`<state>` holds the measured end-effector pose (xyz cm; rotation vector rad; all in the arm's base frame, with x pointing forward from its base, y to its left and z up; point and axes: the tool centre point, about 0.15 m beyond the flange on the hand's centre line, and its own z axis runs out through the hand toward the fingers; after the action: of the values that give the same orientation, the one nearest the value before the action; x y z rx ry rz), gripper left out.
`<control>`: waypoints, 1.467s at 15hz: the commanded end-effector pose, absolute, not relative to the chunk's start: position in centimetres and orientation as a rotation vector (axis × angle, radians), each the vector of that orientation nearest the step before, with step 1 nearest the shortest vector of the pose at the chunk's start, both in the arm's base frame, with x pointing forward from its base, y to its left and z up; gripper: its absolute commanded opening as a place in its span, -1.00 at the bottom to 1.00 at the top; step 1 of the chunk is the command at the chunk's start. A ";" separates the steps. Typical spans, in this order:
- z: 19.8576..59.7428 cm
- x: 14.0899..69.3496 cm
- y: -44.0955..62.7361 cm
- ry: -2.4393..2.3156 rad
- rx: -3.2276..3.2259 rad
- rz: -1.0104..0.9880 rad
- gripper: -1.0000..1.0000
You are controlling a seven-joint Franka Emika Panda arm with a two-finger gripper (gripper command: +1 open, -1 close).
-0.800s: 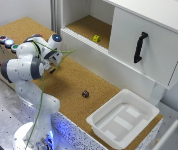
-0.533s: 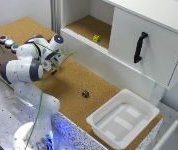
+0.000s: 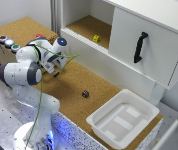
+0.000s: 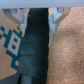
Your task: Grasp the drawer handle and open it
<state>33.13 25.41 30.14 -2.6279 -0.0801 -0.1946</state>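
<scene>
The black drawer handle [image 3: 140,47] stands upright on the white drawer front [image 3: 149,55] at the exterior view's right. My gripper [image 3: 55,71] points down at the cork table, far from the handle toward the exterior view's left. In the wrist view my gripper [image 4: 38,17] shows two pale fingers [image 4: 22,19] set apart, with a dark band [image 4: 35,50] running between them. Nothing is held. The handle does not show in the wrist view.
A box with coloured buttons [image 3: 6,42] stands beside the arm at the left; its printed side [image 4: 9,42] shows in the wrist view. A yellow item [image 3: 96,38] lies in the open shelf. A small dark object [image 3: 85,93] lies on the cork. A white tray [image 3: 139,102] sits at the front right.
The arm's wrist has edged a little toward the exterior view's right. The drawer and the other things have not moved.
</scene>
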 end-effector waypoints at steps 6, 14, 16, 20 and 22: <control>27.2 34.5 20.2 -0.037 -2.646 -0.208 -1.00; 26.9 34.6 17.5 0.020 -2.665 -0.218 -1.00; 27.0 34.7 16.9 0.025 -2.672 -0.221 -1.00; 27.3 35.1 16.0 0.033 -2.689 -0.230 -1.00; 27.5 35.3 15.6 0.034 -2.697 -0.234 -1.00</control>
<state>33.78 18.59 29.87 -2.6782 0.0312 -0.2364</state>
